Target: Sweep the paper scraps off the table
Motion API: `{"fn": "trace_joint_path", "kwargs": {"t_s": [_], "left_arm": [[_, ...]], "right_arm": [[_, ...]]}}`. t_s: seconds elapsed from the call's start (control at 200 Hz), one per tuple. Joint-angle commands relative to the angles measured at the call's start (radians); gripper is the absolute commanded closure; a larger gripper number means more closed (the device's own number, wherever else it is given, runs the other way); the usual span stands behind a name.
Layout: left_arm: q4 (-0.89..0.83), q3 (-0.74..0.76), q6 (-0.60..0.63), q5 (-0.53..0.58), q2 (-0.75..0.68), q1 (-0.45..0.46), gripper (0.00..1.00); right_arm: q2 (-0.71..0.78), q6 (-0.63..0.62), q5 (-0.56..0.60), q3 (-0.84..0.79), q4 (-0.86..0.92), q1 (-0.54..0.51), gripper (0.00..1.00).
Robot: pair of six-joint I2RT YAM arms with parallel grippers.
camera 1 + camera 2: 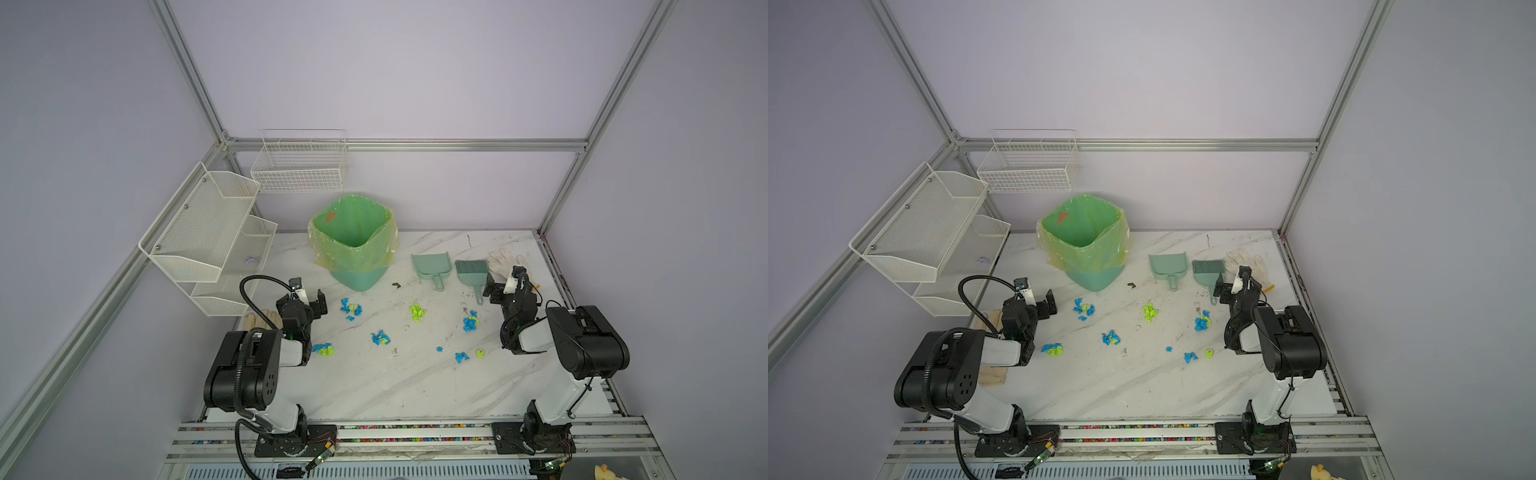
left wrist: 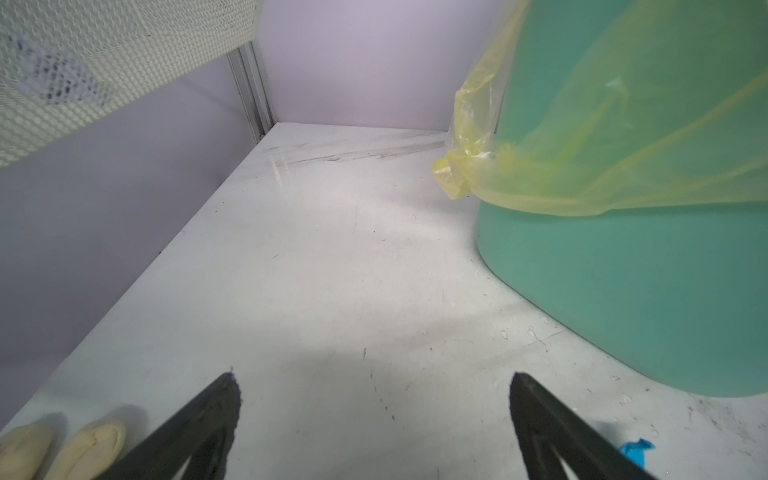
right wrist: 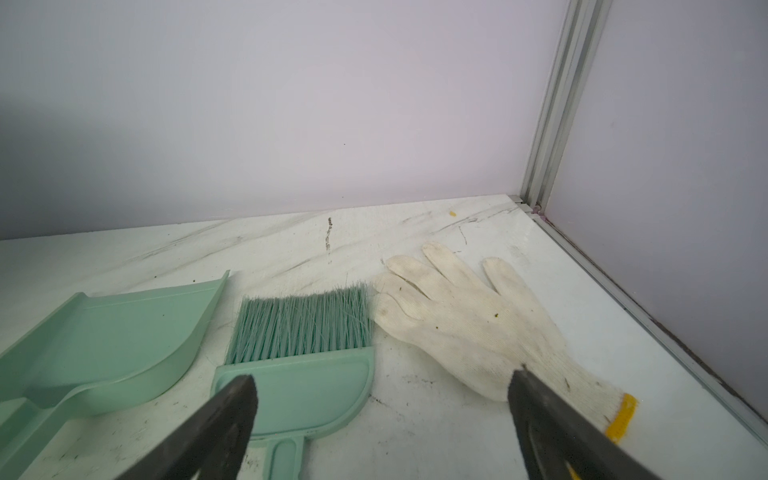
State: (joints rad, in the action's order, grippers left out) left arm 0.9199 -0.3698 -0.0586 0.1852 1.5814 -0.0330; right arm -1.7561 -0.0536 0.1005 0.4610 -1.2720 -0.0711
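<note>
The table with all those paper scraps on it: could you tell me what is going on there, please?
Nothing is being handled yet. The paper scraps lie scattered in blue and yellow-green clumps across the table. The right gripper hovers, jaws open and empty, by the brush, which lies between the dustpan and a white glove. The left gripper, jaws also open and empty, is near the lined green bin.
</note>
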Motion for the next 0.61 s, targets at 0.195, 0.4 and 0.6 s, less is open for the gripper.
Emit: {"fn": "trace_joint_path", "kwargs": {"t_s": [0.195, 0.4, 0.6], "left_arm": [[-0.084, -0.013, -0.031, 0.11, -0.122, -0.007, 0.0], [-0.25, -0.053, -0.065, 0.227, -0.274, 0.003, 0.0], [-0.358, -0.073, -0.061, 0.373, -0.42, 0.075, 0.0]], "right_arm": [[0.097, 0.086, 0.084, 0.199, 0.428, -0.019, 0.03], [0.12, 0.18, 0.168, 0.338, 0.731, -0.04, 0.03], [0.068, 0.208, 0.206, 0.521, 1.106, -0.058, 0.03]]}}
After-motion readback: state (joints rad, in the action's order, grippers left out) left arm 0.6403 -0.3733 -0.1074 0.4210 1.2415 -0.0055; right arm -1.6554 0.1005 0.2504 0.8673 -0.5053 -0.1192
